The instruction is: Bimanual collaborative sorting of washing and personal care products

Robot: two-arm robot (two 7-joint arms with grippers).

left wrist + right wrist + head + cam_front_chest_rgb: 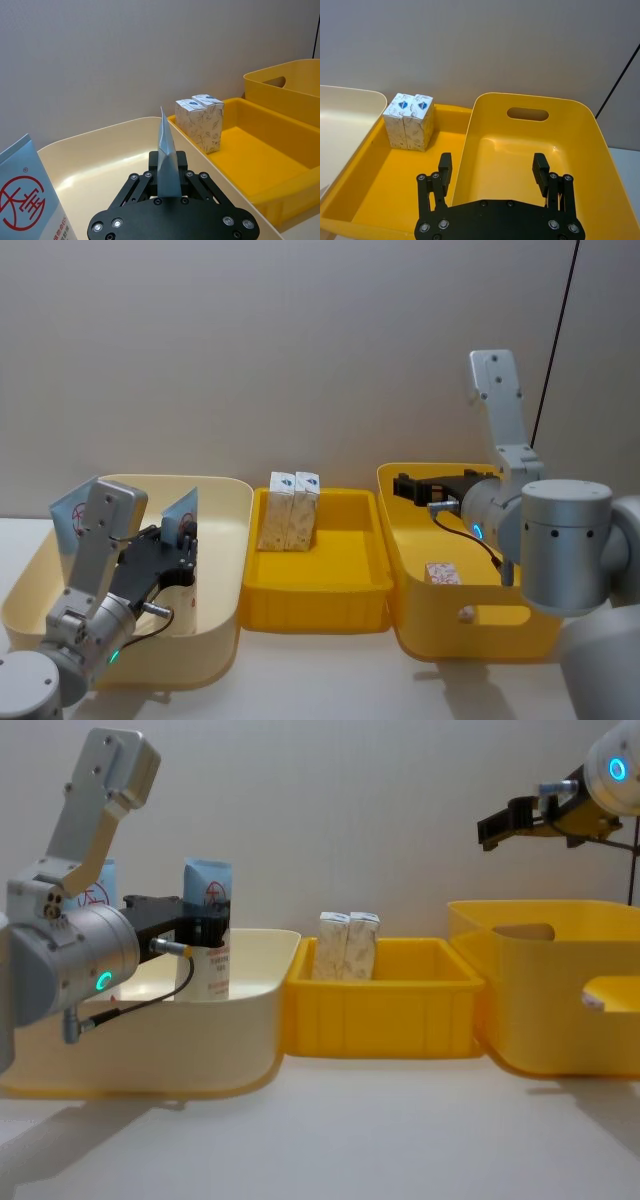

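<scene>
Lower left in the head view, the left gripper (182, 540) pinches a squeeze tube (183, 510), likely light and squashy, across its flat faces; the right gripper (492, 166) hangs spread.

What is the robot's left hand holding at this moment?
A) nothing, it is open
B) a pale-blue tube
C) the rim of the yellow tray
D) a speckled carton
B: the left hand is shut on the upright pale-blue tube, inside the cream tub; the right hand hangs open over the yellow tub.
</scene>
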